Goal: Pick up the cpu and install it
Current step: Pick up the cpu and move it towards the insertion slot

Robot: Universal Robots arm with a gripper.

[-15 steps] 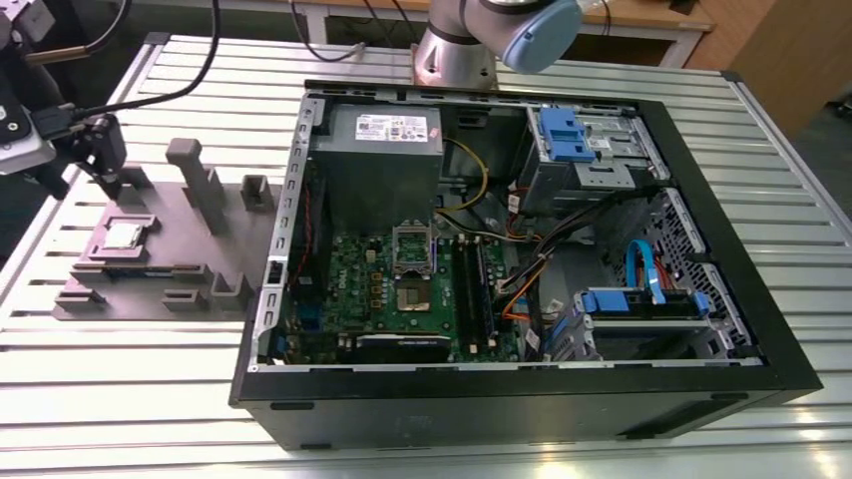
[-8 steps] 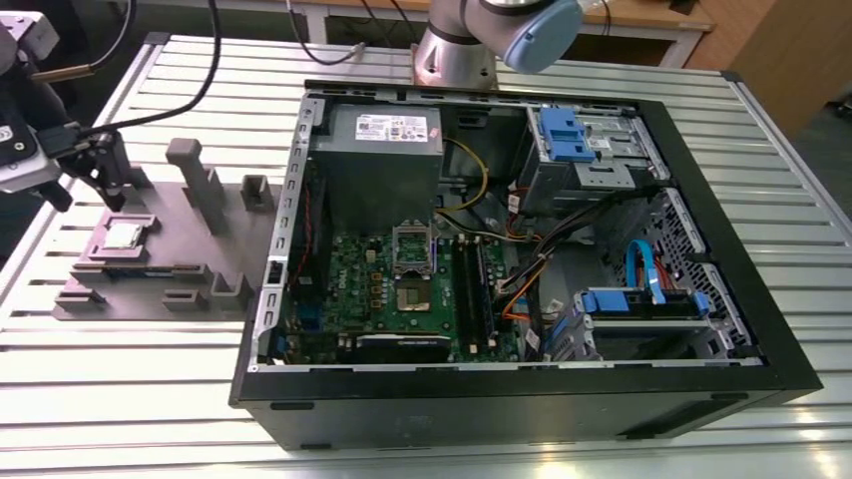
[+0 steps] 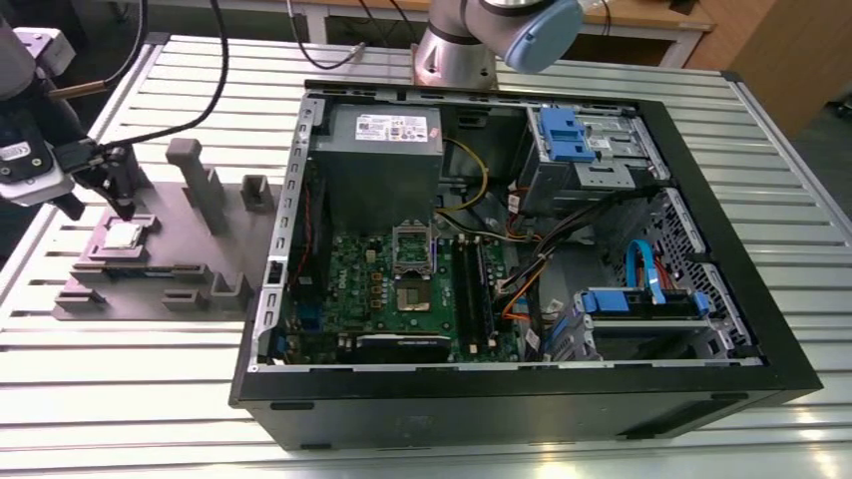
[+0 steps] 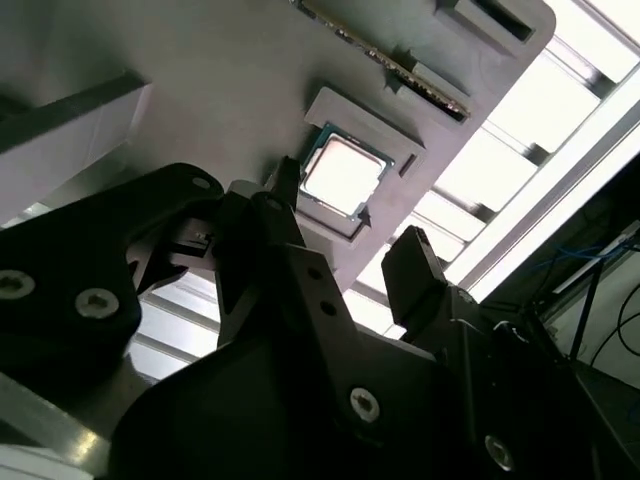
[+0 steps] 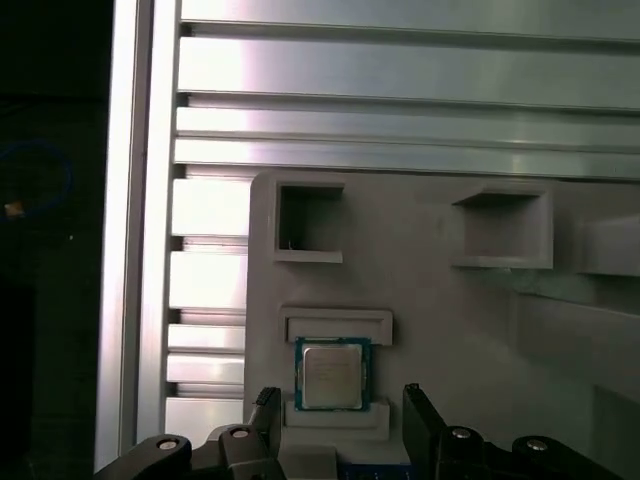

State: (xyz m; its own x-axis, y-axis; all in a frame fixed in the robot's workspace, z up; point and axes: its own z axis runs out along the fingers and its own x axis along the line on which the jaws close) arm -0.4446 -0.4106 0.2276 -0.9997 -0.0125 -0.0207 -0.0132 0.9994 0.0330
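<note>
We see the claw (image 3: 100, 212) at the exterior view's left, hanging low over a grey fixture plate (image 3: 174, 261) that lies on the slatted metal table (image 3: 134, 389). The cpu (image 3: 124, 236) sits flat in a shallow square pocket of that plate, its shiny metal top facing up, directly under the claw.

In both wrist views the claw (image 4: 350, 225) (image 5: 340, 402) is part open and grasps nothing. Its two black fingers (image 5: 420, 412) are still above the cpu (image 5: 331, 375) (image 4: 342, 175), apart from it, and the chip lies beyond their tips, not yet between them. The fingertips do not touch the plate (image 5: 450, 320) itself.

Toward the exterior view's right, just beside the fixture plate, an open computer case (image 3: 745, 334) lies on its side on the table. Its green motherboard (image 3: 359, 299) faces up inside, well apart from the cpu.
</note>
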